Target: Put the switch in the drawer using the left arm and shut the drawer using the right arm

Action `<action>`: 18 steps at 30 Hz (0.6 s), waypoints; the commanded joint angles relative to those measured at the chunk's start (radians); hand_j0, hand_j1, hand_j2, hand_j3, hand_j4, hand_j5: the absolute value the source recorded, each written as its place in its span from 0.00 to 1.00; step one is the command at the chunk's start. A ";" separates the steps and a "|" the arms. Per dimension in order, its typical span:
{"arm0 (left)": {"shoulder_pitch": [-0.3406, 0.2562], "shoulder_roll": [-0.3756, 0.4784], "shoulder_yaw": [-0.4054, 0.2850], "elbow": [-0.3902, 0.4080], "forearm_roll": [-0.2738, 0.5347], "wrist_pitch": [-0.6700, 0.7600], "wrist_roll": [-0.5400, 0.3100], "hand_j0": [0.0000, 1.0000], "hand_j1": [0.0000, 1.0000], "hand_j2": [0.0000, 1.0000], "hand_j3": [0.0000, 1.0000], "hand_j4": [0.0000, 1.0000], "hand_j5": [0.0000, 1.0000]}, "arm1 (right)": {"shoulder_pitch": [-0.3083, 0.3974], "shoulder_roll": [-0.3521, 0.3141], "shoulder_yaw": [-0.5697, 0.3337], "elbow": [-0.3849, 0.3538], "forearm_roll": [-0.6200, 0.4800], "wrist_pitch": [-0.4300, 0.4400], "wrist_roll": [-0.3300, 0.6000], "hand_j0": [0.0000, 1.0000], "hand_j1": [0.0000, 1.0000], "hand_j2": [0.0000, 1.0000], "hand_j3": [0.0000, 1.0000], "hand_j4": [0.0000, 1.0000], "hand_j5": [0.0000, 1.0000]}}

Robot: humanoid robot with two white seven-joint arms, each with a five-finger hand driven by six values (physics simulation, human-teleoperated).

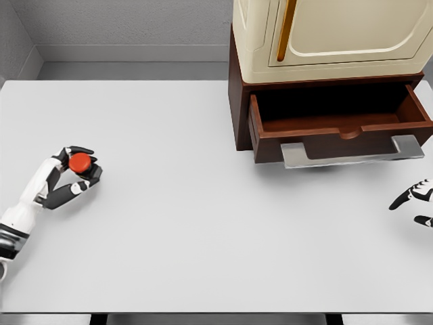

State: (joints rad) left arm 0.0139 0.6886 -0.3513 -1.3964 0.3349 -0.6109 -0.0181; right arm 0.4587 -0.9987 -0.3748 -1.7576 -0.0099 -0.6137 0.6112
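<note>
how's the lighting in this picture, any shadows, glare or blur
Head view: even, soft lighting, sharp throughout, no glare on the white table; faint shadow under the open drawer and its interior is dark; slight shadow beneath the left robot hand holding the red switch.

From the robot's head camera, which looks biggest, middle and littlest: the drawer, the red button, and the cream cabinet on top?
Largest to smallest as they look:
1. Cream cabinet, though the picture's edge cuts it off.
2. Open drawer.
3. Red button, held in the left hand, by far the littlest.
</note>
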 commanded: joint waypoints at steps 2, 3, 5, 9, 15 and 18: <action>-0.005 0.000 0.000 -0.015 0.003 0.000 -0.002 0.45 0.45 0.45 0.45 0.45 0.45 | 0.000 -0.005 0.000 0.000 -0.008 0.003 0.000 0.63 0.63 0.63 0.63 0.63 0.63; -0.006 -0.003 0.000 -0.015 0.003 0.000 -0.013 0.45 0.45 0.45 0.45 0.45 0.45 | 0.000 -0.005 0.000 0.000 -0.008 0.003 0.000 0.63 0.63 0.63 0.63 0.63 0.63; -0.018 -0.006 0.000 -0.013 0.003 0.000 -0.031 0.45 0.45 0.45 0.45 0.45 0.45 | 0.000 -0.006 0.002 0.000 -0.008 0.003 0.000 0.63 0.63 0.63 0.63 0.63 0.63; -0.018 -0.007 0.000 -0.018 0.003 0.000 -0.036 0.45 0.45 0.45 0.45 0.45 0.45 | 0.000 -0.001 0.000 0.000 -0.005 0.003 0.000 0.63 0.63 0.63 0.63 0.63 0.63; -0.035 -0.024 0.000 -0.047 0.001 0.000 -0.037 0.45 0.45 0.45 0.45 0.45 0.45 | 0.000 -0.001 0.000 0.000 -0.002 0.003 0.000 0.64 0.64 0.64 0.64 0.64 0.64; -0.046 -0.026 -0.002 -0.068 0.000 0.000 -0.039 0.45 0.45 0.45 0.45 0.45 0.45 | 0.000 -0.003 -0.001 0.000 -0.002 0.003 0.000 0.64 0.64 0.64 0.64 0.64 0.64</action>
State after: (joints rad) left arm -0.0337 0.6644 -0.3519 -1.4489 0.3313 -0.6109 -0.0557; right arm 0.4587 -1.0002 -0.3748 -1.7576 -0.0054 -0.6137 0.6112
